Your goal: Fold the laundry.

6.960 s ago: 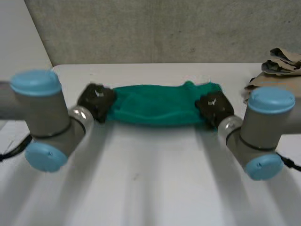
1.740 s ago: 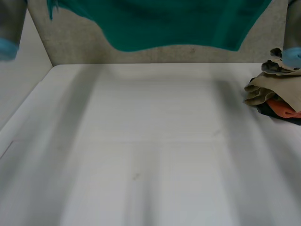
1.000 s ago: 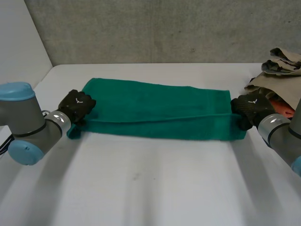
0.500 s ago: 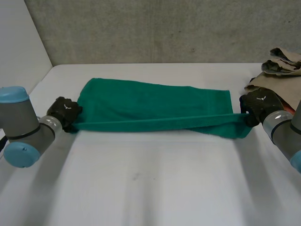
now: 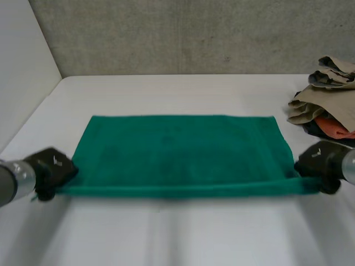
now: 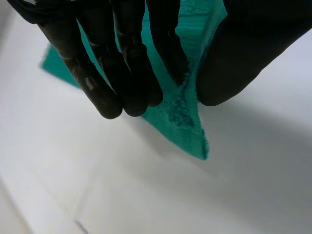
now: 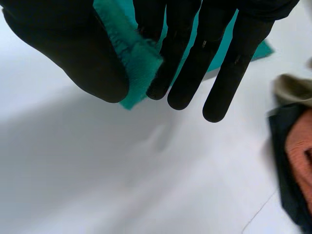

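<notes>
A green towel lies spread across the middle of the white table, its near edge lifted slightly and pulled taut. At the near left corner my left hand pinches the cloth; in the left wrist view the green towel corner sits between the fingers and the thumb. My right hand holds the near right corner the same way; the right wrist view has the green towel corner pinched between thumb and straight fingers.
A heap of beige, orange and dark clothes lies at the table's right edge, just behind my right hand, and the dark and orange clothes appear beside that hand. A grey wall stands behind the table.
Both hands have drawn the towel's near edge toward the table's front, unfolding it from a narrow strip into a wide flat rectangle. Both hands sit nearer the front and further apart.
</notes>
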Controlling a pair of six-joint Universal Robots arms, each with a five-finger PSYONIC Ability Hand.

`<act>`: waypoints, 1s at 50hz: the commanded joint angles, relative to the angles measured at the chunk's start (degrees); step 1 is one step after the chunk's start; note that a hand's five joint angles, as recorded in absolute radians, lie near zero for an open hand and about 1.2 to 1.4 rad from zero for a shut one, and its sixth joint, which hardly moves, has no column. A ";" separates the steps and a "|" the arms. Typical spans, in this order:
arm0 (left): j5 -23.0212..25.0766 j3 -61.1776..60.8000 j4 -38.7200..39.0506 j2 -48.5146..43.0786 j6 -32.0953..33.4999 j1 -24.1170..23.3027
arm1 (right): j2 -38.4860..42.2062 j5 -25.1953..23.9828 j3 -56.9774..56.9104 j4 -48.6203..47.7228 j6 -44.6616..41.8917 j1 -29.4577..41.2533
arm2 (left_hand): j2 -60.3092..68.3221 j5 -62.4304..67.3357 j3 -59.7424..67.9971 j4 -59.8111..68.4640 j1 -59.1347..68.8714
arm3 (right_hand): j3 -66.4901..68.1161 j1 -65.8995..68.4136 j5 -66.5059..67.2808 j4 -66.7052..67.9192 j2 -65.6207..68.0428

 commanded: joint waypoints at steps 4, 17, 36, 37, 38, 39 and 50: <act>-0.10 6.99 0.35 -3.69 2.32 -4.84 | 4.60 2.70 -5.49 -4.10 6.13 1.22 | 11.51 13.76 11.96 11.61 13.00 | 11.73 14.68 11.72 11.37 12.45; -6.77 38.19 8.80 -25.93 -11.05 -11.52 | 17.26 9.03 -18.76 -24.57 18.53 5.52 | 11.51 13.76 11.96 11.61 13.00 | 11.73 14.68 11.72 11.37 12.45; -13.20 63.25 8.01 -42.82 -13.42 -15.39 | 40.64 19.91 -49.16 -25.66 17.83 11.94 | -58.49 -56.24 -58.04 -58.39 -57.00 | -58.27 -55.32 -58.28 -58.63 -57.55; -13.20 63.17 8.19 -42.55 -13.77 -15.48 | 40.47 20.54 -49.87 -24.59 18.09 11.85 | -58.49 -56.24 -58.04 -58.39 -57.00 | -58.27 -55.32 -58.28 -58.63 -57.55; -13.20 62.91 8.27 -42.12 -14.13 -15.65 | 40.12 20.72 -50.23 -23.28 18.62 11.76 | -58.49 -56.24 -58.04 -58.39 -57.00 | -58.27 -55.32 -58.28 -58.63 -57.55; -13.11 62.73 8.27 -41.59 -14.56 -15.74 | 39.51 20.55 -50.23 -21.87 19.40 11.68 | -58.49 -56.24 -58.04 -58.39 -57.00 | -58.27 -55.32 -58.28 -58.63 -57.55; -7.49 46.57 12.75 -29.11 -23.53 -14.78 | 19.21 8.34 -26.35 -5.25 29.61 6.41 | -58.49 -56.24 -58.04 -58.39 -57.00 | -58.27 -55.32 -58.28 -58.63 -57.55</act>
